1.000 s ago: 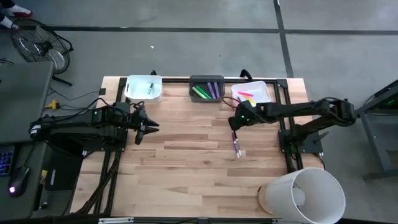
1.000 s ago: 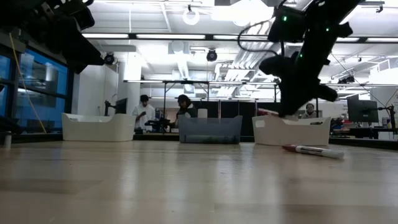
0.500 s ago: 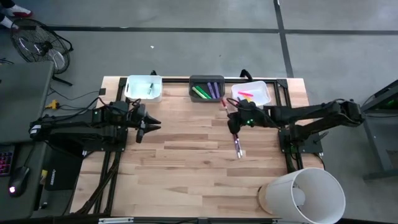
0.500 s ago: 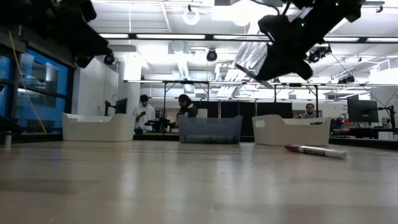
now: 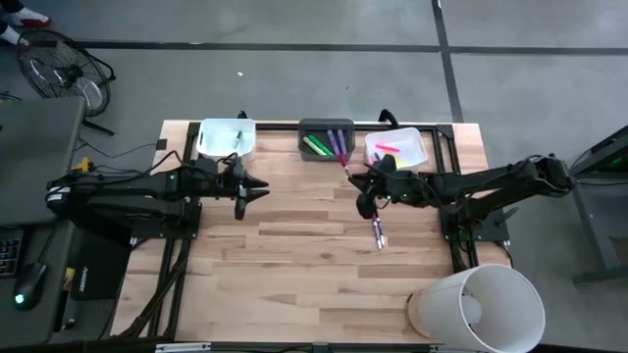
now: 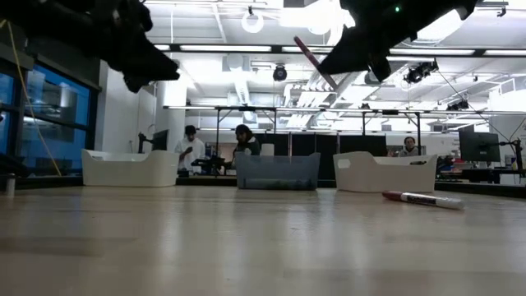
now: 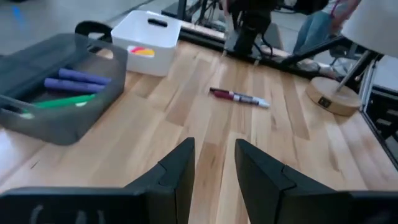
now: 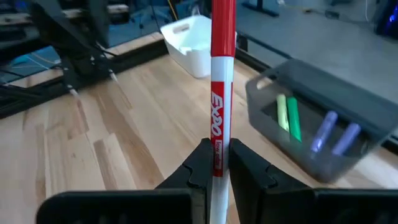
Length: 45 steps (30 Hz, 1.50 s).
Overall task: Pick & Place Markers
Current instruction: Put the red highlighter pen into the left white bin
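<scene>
Right gripper (image 8: pixel 214 163), closed on a red Expo marker (image 8: pixel 222 68) held well above the table, hangs just in front of the grey bin (image 5: pixel 327 139) and beside the right white bin (image 5: pixel 397 147). A second red-capped marker (image 5: pixel 378 232) lies loose on the wooden table (image 5: pixel 294 265). Left gripper (image 7: pixel 211 171), fingers slightly apart and empty, hovers near the left white bin (image 5: pixel 227 138). Judgement: red and pink markers appear to lie in the right white bin, but carry the marker left to the left gripper and hand it over, for the left white bin; tilting it flatter should prevent bouncing out.
</scene>
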{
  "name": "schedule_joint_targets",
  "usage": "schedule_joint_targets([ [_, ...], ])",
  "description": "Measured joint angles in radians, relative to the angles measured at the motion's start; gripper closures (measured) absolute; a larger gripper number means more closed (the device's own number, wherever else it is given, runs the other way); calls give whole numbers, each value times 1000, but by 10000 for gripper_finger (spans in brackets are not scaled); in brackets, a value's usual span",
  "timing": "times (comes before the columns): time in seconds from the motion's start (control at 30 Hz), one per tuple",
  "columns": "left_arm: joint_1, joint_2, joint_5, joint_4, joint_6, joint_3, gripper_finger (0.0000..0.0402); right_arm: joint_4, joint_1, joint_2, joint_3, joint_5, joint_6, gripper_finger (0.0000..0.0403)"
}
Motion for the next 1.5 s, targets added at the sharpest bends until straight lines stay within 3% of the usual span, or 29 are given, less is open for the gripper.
schedule_joint_targets([
  [0.3, 0, 103, 0, 245, 2, 2, 289, 61, 23, 11, 0, 15, -45, 372],
  [0.67, 0, 245, 38, 506, 5, 2, 289, 456, 23, 218, 0, -90, -156, 373],
  [0.97, 0, 310, 74, 660, 5, 1, 287, 614, 10, 304, 0, -135, -172, 369],
  [1.33, 0, 428, 77, 829, -28, 4, 176, 661, -14, 304, 0, -172, -187, 366],
  [1.5, 0, 488, 66, 835, -30, 63, 158, 668, -14, 304, 0, -193, -187, 371],
])
